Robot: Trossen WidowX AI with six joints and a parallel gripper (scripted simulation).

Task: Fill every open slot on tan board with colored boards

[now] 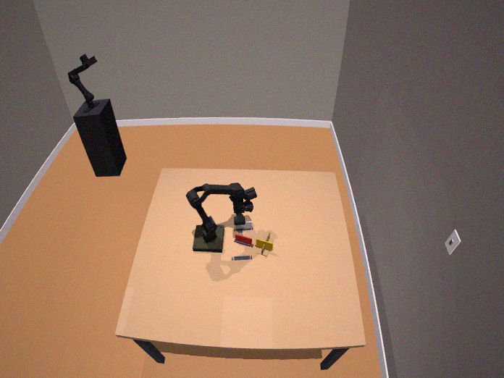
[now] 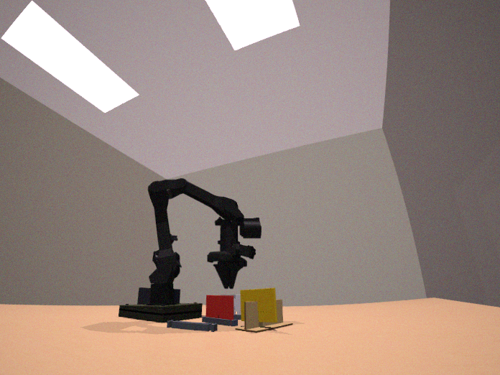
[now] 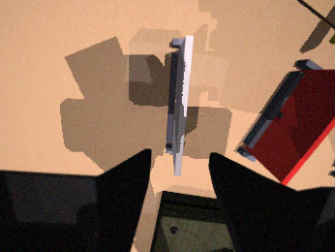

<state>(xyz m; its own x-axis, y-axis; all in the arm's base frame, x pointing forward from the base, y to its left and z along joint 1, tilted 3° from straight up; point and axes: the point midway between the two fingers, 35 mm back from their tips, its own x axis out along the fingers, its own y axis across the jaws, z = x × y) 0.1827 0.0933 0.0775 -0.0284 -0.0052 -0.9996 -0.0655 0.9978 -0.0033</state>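
Top: wooden counter (image 1: 292, 292) fills lower centre, grey walls (image 1: 260, 61) (image 2: 315, 210) behind; yellow board (image 1: 264, 244) (image 2: 258, 305) right of red board (image 1: 243, 239) (image 2: 220, 307) (image 3: 302, 116) | Exterior: ceiling lights upper left and upper centre; yellow board stands crosswise on tan board (image 1: 263, 250) (image 2: 251, 315) | Wrist: white board (image 1: 245, 226) (image 3: 183, 102) at centre, gripper (image 1: 240, 219) (image 2: 228, 287) (image 3: 180, 157) is open, empty
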